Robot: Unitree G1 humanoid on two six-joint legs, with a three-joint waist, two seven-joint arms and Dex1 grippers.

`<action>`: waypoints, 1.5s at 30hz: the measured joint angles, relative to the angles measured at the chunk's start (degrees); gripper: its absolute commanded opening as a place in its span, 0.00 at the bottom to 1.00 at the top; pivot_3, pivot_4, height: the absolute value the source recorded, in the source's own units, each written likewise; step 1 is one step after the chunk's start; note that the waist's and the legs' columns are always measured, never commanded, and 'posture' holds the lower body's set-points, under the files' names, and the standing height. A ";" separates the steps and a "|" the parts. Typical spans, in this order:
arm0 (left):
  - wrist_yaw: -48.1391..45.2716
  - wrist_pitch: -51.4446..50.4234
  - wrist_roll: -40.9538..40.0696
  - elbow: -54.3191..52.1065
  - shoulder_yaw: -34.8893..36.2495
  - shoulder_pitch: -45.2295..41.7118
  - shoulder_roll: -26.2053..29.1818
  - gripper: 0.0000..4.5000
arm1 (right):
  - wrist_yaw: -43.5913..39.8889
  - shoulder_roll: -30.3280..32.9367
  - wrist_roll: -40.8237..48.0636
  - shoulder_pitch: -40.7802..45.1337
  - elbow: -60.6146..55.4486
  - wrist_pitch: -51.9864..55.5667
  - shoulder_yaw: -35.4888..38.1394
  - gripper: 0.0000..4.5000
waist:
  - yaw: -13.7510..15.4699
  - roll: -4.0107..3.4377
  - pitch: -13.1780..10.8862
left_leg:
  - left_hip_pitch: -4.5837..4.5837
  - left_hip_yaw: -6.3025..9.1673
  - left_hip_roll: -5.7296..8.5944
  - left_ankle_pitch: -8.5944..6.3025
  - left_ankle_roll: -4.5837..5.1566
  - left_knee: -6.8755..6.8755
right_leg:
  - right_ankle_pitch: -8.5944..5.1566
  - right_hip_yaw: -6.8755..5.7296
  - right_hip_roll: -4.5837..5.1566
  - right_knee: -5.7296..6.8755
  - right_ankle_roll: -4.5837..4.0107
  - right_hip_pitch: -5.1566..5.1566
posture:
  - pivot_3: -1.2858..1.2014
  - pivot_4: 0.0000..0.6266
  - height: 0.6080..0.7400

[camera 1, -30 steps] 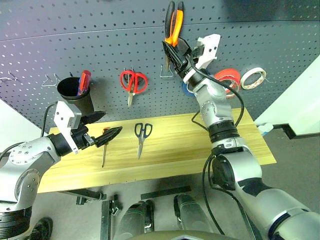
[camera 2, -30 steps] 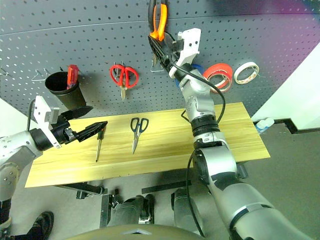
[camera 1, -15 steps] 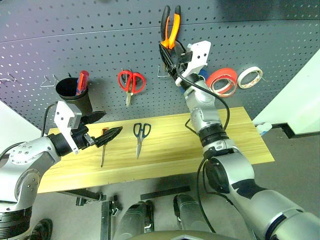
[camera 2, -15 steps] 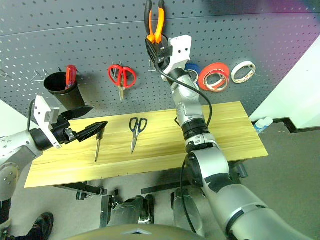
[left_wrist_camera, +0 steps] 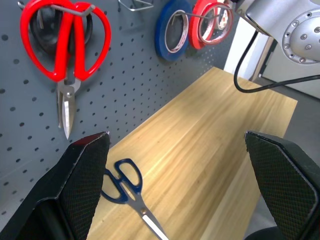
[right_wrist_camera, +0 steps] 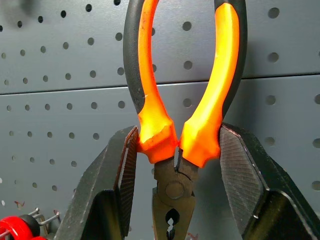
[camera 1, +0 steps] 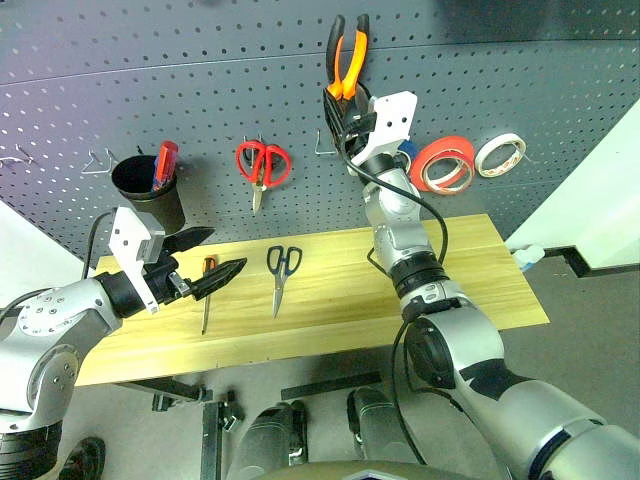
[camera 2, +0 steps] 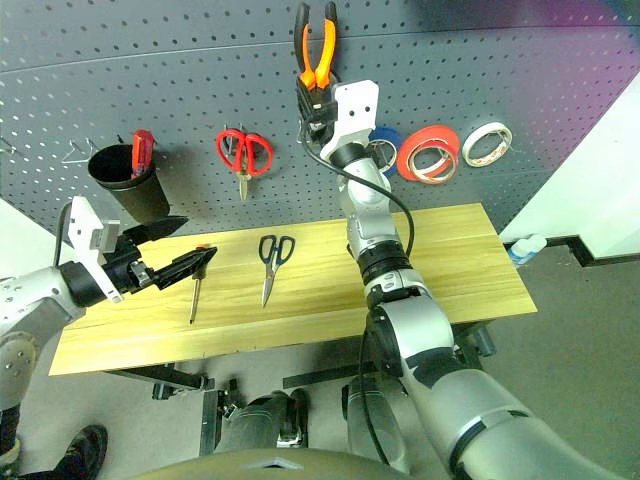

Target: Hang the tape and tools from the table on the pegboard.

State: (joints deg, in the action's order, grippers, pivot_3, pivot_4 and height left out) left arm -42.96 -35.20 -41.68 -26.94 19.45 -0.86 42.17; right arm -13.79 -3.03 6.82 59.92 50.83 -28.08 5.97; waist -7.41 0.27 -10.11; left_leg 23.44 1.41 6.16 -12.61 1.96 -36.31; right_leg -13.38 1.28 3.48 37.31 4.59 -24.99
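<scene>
My right gripper (camera 1: 346,100) is shut on the orange-and-black pliers (camera 1: 346,52) and holds them high against the dark grey pegboard (camera 1: 200,80), handles up. In the right wrist view both fingers (right_wrist_camera: 122,170) clamp the pliers (right_wrist_camera: 175,135) just above the pivot. The red-orange tape (camera 1: 443,163) hangs on the pegboard to the right of that arm. On the yellow table (camera 1: 470,265) lie the dark-handled scissors (camera 1: 282,268) and the slim screwdriver (camera 1: 207,292). My left gripper (camera 1: 212,255) hovers open and empty over the screwdriver's handle end.
On the pegboard hang red-handled scissors (camera 1: 264,163), a blue roll (left_wrist_camera: 169,31) and a white roll (camera 1: 503,155). A black cup (camera 1: 152,192) at the left holds a red-handled tool (camera 1: 167,162). An empty wire hook (camera 1: 325,145) sits below the pliers.
My right wrist has rolled and its forearm has swung left, so the pliers stand more upright against the pegboard. The left arm has kept still.
</scene>
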 measured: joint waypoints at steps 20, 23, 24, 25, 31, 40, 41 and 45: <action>1.63 -3.01 -2.83 -3.35 2.62 2.94 1.56 1.00 | 6.50 -0.20 -4.02 5.00 8.97 -7.50 -0.98 0.46 | 0.44 -0.01 -0.01 | -0.06 0.04 0.00 -0.06 0.11 0.07 | -0.04 -0.01 -0.01 0.01 -0.08 0.02 | 0.49 0.22 1.00; 1.92 -3.20 -2.95 -3.69 3.37 3.12 1.57 1.00 | 6.93 -0.18 -4.32 5.43 10.96 -7.80 -0.97 0.46 | 0.61 -0.01 -0.01 | -0.07 0.05 0.00 -0.10 0.18 0.07 | -0.04 -0.03 -0.01 0.01 -0.09 0.03 | 0.50 0.22 1.00; 1.94 -3.23 -3.06 -3.72 3.63 3.14 1.59 1.00 | 7.00 -0.19 -4.37 5.47 11.67 -7.83 -0.97 0.46 | 0.65 -0.01 -0.01 | -0.07 0.05 0.00 -0.10 0.17 0.07 | -0.04 -0.03 -0.01 0.01 -0.09 0.02 | 0.50 0.22 1.00; 1.95 -3.26 -3.18 -3.81 3.89 3.24 1.60 1.00 | 7.13 -0.19 -4.41 5.51 12.37 -7.86 -0.96 0.46 | 0.69 -0.01 -0.01 | -0.07 0.05 0.00 -0.10 0.17 0.07 | -0.04 -0.03 -0.01 0.01 -0.09 0.03 | 0.50 0.22 1.00; 2.17 -4.02 -4.12 -5.38 4.54 3.83 1.90 1.00 | 8.15 -0.26 -5.73 5.50 14.24 -9.55 -1.26 0.46 | 1.16 -0.02 -0.02 | -0.09 0.05 -0.01 -0.10 0.17 0.12 | -0.07 -0.02 -0.02 0.01 -0.13 0.02 | 0.51 0.23 1.00; 2.61 -4.95 -5.32 -6.54 6.62 5.63 2.96 1.00 | 10.33 0.40 -8.43 5.54 17.21 -10.40 -1.49 0.46 | 2.09 -0.03 -0.04 | -0.10 0.09 -0.01 -0.10 0.16 0.14 | -0.10 -0.06 -0.02 -0.01 -0.19 0.07 | 0.51 0.24 1.00; 2.67 -5.21 -5.44 -6.98 6.68 5.77 2.99 1.00 | 10.76 0.48 -8.93 5.54 17.84 -10.40 -1.73 0.46 | 2.09 -0.03 -0.05 | -0.10 0.09 -0.01 -0.10 0.16 0.14 | -0.10 -0.06 -0.02 -0.01 -0.19 0.06 | 0.51 0.24 1.00; 3.12 -5.82 -6.50 -7.69 7.00 6.49 3.19 1.00 | 11.96 1.27 -10.51 5.52 19.42 -10.40 -2.49 0.46 | 2.10 -0.03 -0.05 | -0.11 0.10 -0.01 -0.08 0.14 0.19 | -0.12 -0.07 -0.02 0.00 -0.22 0.04 | 0.51 0.24 1.00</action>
State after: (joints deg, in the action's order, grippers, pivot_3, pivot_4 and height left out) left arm -39.84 -41.01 -48.19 -34.62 26.45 5.63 45.36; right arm -1.83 -1.76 -3.69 65.45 70.24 -38.47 3.48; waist -5.31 0.24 -10.16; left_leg 23.34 1.51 6.15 -12.69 2.10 -36.13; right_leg -13.50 1.21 3.45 37.30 4.38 -24.95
